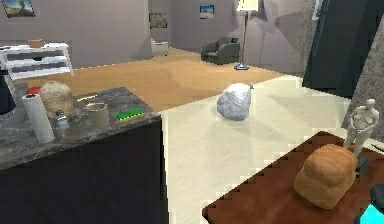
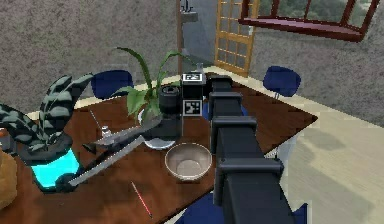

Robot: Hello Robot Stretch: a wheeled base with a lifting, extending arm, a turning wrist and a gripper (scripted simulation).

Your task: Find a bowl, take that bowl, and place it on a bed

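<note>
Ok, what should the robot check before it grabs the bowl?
1. Bowl found: ok, the bowl sits on the wooden table.
2. Bowl right way up: ok, its opening faces up.
3. Arm over the table: ok, the arm reaches out beside the bowl.
4. Claw lined up with the bowl: cannot tell.
5. Claw empty: cannot tell, things lie behind it.
6. Room around the bowl: not ok, a potted plant and a grey tool sit close.
</note>
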